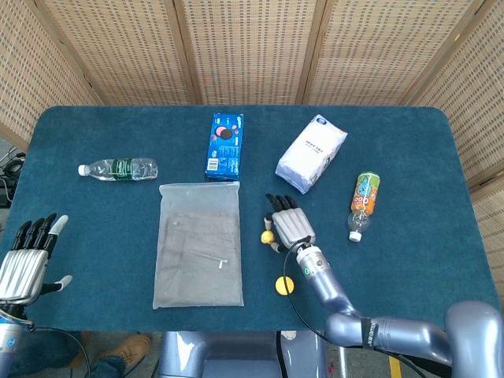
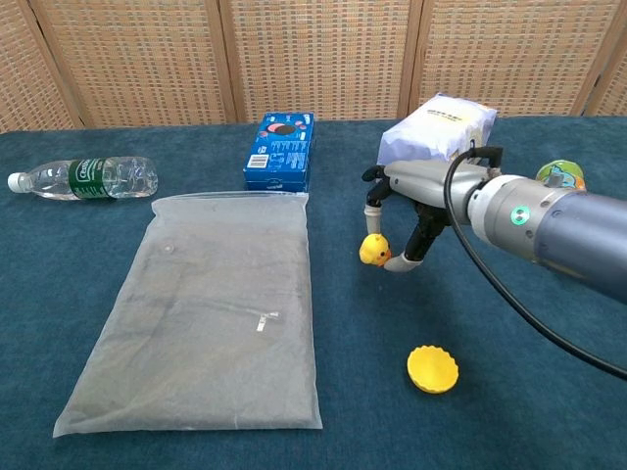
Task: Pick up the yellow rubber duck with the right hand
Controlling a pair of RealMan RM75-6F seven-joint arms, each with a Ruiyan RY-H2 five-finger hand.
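The small yellow rubber duck [image 2: 373,251] hangs a little above the blue cloth, pinched between the thumb and a finger of my right hand [image 2: 407,211]. From the head view the duck [image 1: 268,235] peeks out at the left edge of that right hand [image 1: 288,224], just right of the plastic bag. My left hand [image 1: 26,253] hovers at the table's near left corner, fingers spread, holding nothing.
A clear zip bag [image 2: 211,308] lies flat left of the duck. A yellow cap [image 2: 432,369] sits in front of my right hand. Behind are a blue cookie box [image 2: 281,150], a white pouch [image 2: 437,130], an orange bottle [image 1: 364,203] and a water bottle [image 2: 86,176].
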